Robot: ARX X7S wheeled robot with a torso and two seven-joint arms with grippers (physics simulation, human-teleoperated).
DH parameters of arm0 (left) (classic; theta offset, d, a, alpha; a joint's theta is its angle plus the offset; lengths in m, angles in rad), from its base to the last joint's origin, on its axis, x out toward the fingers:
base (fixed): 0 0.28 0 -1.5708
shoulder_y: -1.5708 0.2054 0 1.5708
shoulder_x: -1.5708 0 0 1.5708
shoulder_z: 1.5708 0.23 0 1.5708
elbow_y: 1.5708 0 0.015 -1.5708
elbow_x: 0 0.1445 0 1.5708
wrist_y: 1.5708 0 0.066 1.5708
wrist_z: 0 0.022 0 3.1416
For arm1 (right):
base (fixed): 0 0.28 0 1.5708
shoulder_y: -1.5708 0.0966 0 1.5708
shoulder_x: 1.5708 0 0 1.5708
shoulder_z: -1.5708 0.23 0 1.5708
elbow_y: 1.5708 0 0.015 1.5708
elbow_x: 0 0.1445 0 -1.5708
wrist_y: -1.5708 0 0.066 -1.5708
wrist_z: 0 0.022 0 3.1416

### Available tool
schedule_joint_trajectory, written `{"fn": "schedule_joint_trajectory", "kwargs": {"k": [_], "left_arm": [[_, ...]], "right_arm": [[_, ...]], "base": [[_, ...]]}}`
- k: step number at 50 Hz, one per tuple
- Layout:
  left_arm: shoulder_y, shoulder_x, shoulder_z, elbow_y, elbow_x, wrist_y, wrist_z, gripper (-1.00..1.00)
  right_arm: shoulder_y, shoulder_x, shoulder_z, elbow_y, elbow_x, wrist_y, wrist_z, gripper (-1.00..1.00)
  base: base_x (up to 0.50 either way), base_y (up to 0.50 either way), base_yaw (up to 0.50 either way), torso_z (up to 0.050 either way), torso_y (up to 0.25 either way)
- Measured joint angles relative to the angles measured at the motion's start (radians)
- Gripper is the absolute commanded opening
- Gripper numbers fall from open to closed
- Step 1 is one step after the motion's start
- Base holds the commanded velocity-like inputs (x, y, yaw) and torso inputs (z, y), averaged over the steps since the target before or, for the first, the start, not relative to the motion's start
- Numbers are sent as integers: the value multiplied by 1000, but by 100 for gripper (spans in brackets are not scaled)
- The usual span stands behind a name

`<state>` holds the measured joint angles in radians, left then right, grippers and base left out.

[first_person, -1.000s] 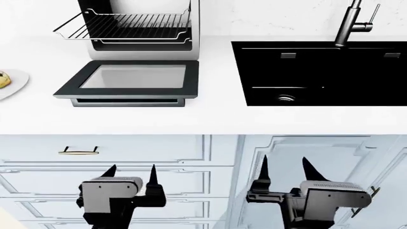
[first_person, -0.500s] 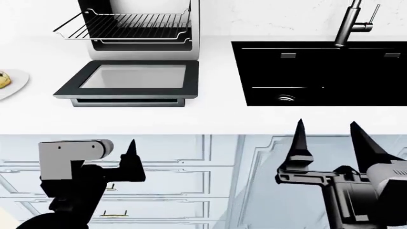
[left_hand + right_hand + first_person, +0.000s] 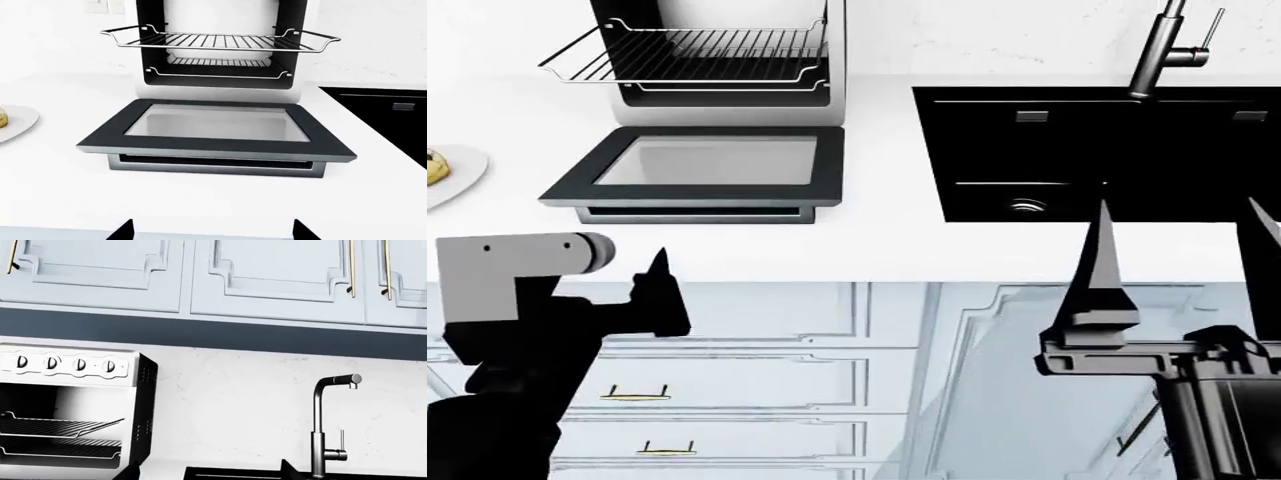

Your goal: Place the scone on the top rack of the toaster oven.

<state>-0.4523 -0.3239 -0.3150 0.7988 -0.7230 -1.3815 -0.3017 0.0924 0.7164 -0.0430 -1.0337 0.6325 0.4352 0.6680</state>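
You are working over a white tabletop (image 3: 868, 250), and the biggest thing on it is the toaster oven (image 3: 714, 60), standing at the back left with its door (image 3: 701, 170) dropped flat toward you. The black sink (image 3: 1094, 150) is sitting well to its right, with the faucet (image 3: 1161, 50) behind it. The top rack (image 3: 220, 41) is pulled forward out of the oven mouth, above a lower rack, so the landing spot is already open to you.

Your left gripper (image 3: 647, 290) is hanging at the tabletop's front edge; only one fingertip is showing in the head view, but the left wrist view is showing two tips set wide apart with nothing between them. Your right gripper (image 3: 1181, 250) is pointing up near the sink's front edge, jaws spread wide and empty.

The scone (image 3: 434, 167) is lying on a white plate (image 3: 457, 175) at the far left, well apart from both grippers and left of the oven door.

The step in hand looks like the reach for the scone, and the left arm is the nearer one. You are best off lifting it clear of the tabletop edge first, then swinging left around the open door rather than over it, and coming down on the scone from above with the jaws straddling it.
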Motion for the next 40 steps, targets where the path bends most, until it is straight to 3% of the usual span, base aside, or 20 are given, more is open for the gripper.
{"fn": "schedule_joint_trajectory", "kwargs": {"k": [9,29,40], "left_arm": [[-53,-10,-24,-2,-30,-50,-18,100],[-144,-35,-84,-18,-105,-141,-92,100],[-163,-52,-67,-43,-120,-133,-121,100]], "right_arm": [[19,86,-44,-3,47,-50,74,100],[49,154,-111,10,80,-100,134,100],[27,173,-115,16,77,-140,137,100]], "base": [[2,154,0,0,0],[107,478,0,0,0],[312,370,0,0,0]]}}
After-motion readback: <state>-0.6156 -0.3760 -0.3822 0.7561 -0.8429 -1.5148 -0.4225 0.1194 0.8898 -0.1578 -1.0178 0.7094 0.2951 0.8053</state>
